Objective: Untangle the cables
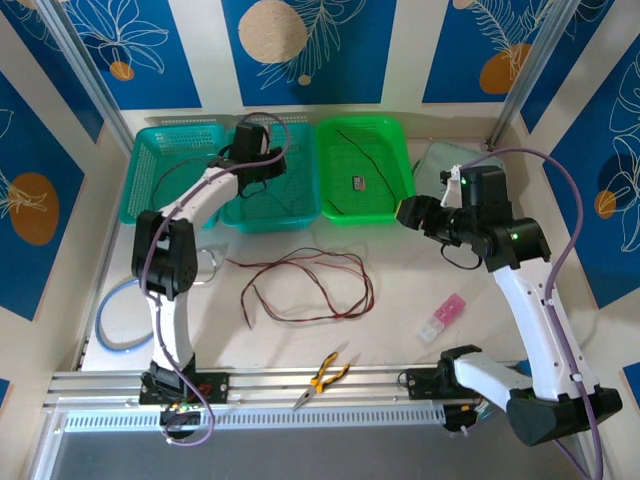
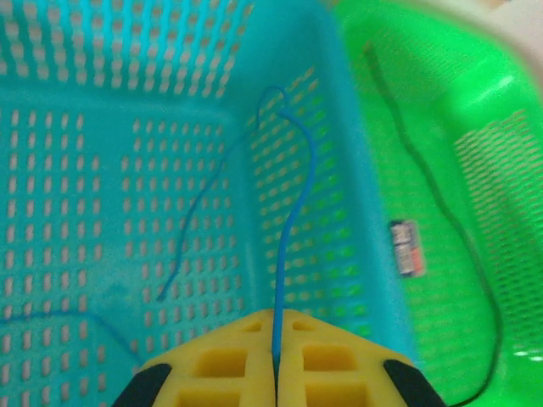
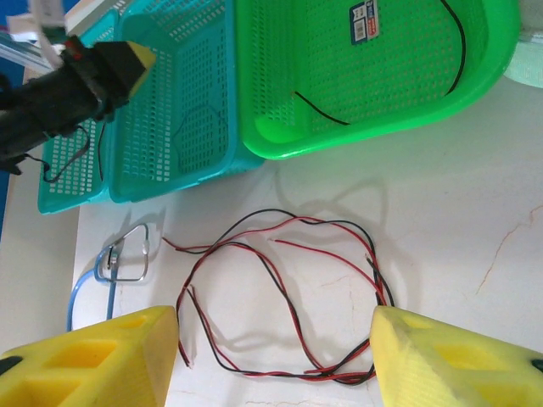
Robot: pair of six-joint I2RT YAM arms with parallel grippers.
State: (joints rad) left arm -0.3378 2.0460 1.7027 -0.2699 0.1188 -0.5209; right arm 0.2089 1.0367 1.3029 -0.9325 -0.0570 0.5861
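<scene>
At the near edge of the white counter (image 1: 400,290), yellow-handled pliers (image 1: 325,375) are seen lying beside the metal rail. Further in, the thin red and black cables (image 1: 310,285) are spread in a tangled loop on the middle of the counter, near the front of the baskets. The right tool (image 3: 276,356) is held above this tangle with its yellow pads (image 3: 102,356) wide apart and nothing between them.

Beyond, a turquoise perforated plastic basket (image 2: 102,170) and a bright green perforated plastic basket (image 1: 385,190) are set side by side. The left tool (image 2: 276,360) is positioned over the turquoise basket, its pads pressed together on a thin blue cable (image 2: 293,220). This cable arches away from the pads and trails into that basket. A thin black cable (image 2: 441,212) is laid along the floor of the green basket, near a small label (image 2: 405,246).
</scene>
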